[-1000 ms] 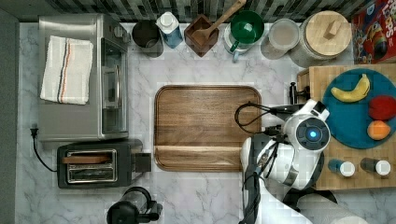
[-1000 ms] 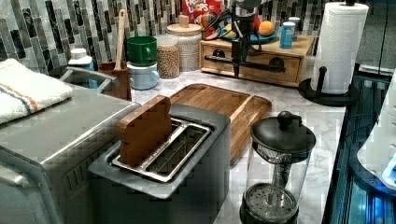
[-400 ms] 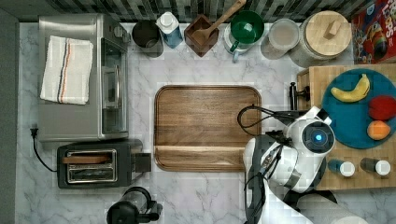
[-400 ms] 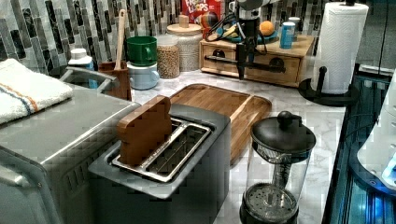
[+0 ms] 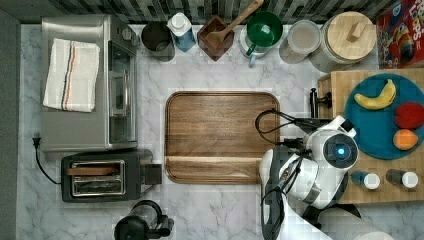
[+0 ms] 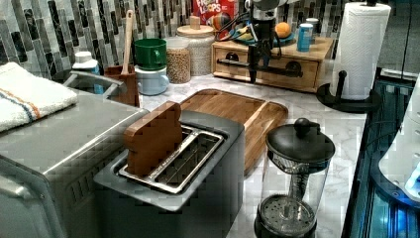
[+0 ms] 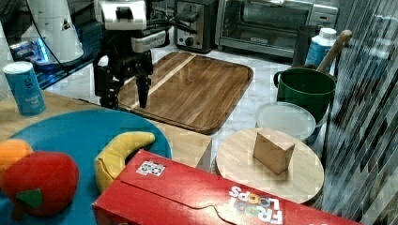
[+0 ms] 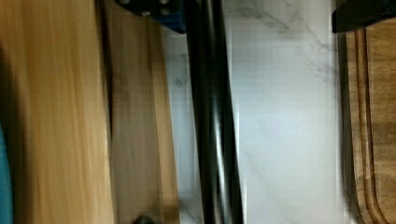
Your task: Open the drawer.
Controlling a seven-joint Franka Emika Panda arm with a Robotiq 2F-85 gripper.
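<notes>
Straddling the long black bar handle (image 8: pixel 215 116) of the drawer (image 6: pixel 309 77), the gripper (image 7: pixel 126 101) points straight down with its fingers (image 7: pixel 143 93) spread apart. One sits on the drawer side of the bar and one on the open side, and nothing is clamped. In the wrist view the bar lies just beside the finger nearer the light-wood front, while the other finger stands well clear of it over the marble counter (image 8: pixel 289 116). Right behind the gripper is the drawer itself, set in a low wooden box; its front looks closed in the left view. On the other side of the gripper, across a strip of marble, lies the darker wooden board (image 7: pixel 197 89). Farther off, on top of the box behind the gripper, a blue plate (image 7: pixel 70 136) carries a banana (image 7: pixel 119 150) and other fruit, and a paper towel roll (image 6: pixel 359 49) stands beside the box.
</notes>
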